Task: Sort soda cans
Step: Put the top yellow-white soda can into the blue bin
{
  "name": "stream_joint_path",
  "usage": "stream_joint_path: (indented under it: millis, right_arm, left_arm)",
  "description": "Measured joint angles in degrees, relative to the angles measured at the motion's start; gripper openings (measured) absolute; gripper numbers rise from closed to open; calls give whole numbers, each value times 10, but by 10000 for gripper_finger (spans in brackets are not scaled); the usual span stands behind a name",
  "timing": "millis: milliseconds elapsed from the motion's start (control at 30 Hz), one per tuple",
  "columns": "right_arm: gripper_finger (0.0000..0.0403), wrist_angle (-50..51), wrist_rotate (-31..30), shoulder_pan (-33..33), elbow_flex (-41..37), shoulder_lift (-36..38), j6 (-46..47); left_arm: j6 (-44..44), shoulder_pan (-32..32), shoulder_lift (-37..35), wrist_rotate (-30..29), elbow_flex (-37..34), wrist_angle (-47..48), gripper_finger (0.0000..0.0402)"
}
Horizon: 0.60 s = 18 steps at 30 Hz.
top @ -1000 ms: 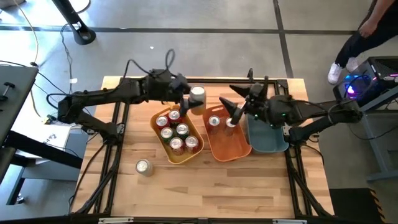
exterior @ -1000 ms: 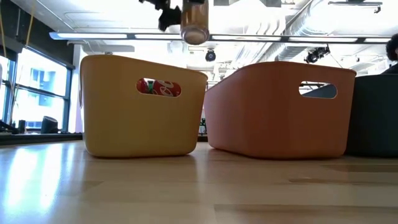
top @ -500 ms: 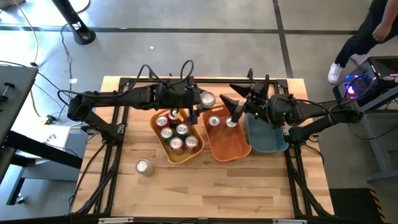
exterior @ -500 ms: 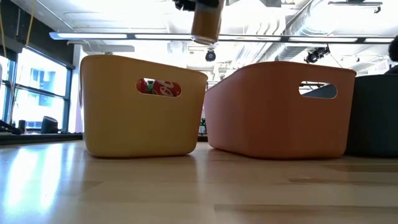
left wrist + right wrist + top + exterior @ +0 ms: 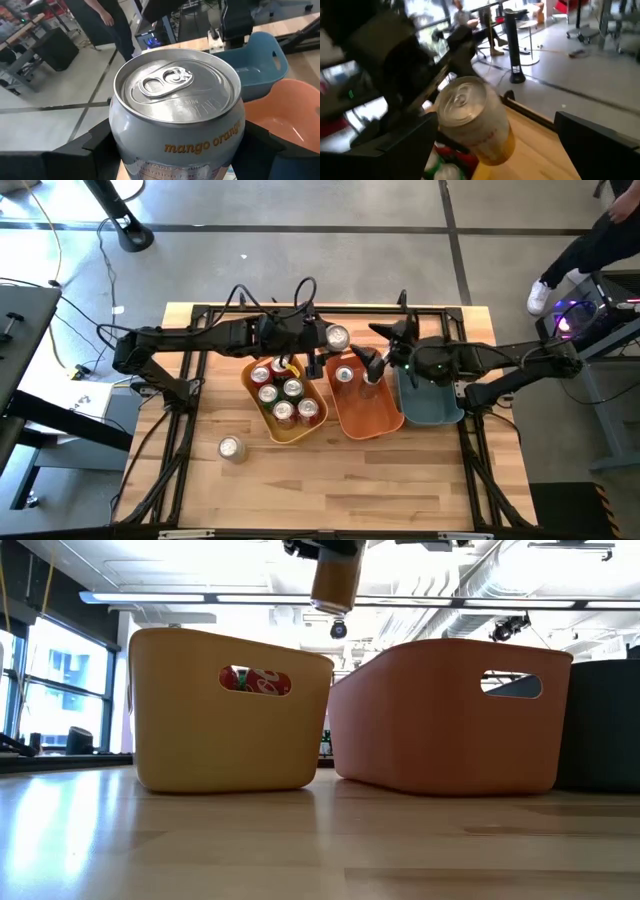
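Observation:
My left gripper (image 5: 322,345) is shut on a silver soda can (image 5: 176,107) marked "mango orange". It holds the can high above the gap between the yellow bin (image 5: 256,412) and the orange bin (image 5: 385,420); in the low view the can (image 5: 335,580) hangs near the top. My right gripper (image 5: 368,364) stands open over the orange bin's far end, a little to the right of that can, with nothing between its fingers. Several red and green cans (image 5: 285,392) stand in the yellow bin, two cans (image 5: 345,375) in the orange bin. One can (image 5: 231,447) stands loose on the table. My left gripper pinches the can's side wall (image 5: 120,152), below the top rim, between its two fingers (image 5: 92,150), one on each side. The fingers come nearly level from the table's left, slanting slightly down. The can is lifted clear, top up and nearly upright.
A teal bin (image 5: 432,405) stands right of the orange bin, under the right arm. The three bins crowd the table's far middle. Bare wood (image 5: 350,480) lies along the near edge. A person (image 5: 590,250) stands beyond the table's far right corner.
My left gripper has carried the can toward the table's right, from over the yellow bin's far end to above the gap between the yellow and orange bins. It has rolled, bringing the can from tilted to nearly upright, and has barely moved in the last half second.

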<state>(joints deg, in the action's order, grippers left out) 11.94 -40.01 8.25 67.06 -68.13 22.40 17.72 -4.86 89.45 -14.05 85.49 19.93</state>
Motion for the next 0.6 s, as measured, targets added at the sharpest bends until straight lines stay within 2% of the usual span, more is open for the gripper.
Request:
stream_joint_path:
  millis: [133, 200, 400, 600]
  right_arm:
    - [394, -5, 52, 2, 12, -7, -73]
    - [394, -8, 67, 2, 13, -5, -74]
    - [394, 26, 90, 1, 13, -5, 42]
    - [394, 83, 107, -4, 13, -16, -11]
  left_arm:
    - [20, 0, 3, 4, 0, 8, 270]
    - [28, 0, 7, -21, 0, 23, 270]
    - [0, 0, 29, -57, 0, 80, 270]
    - [-6, 11, 56, -15, 17, 71, 270]
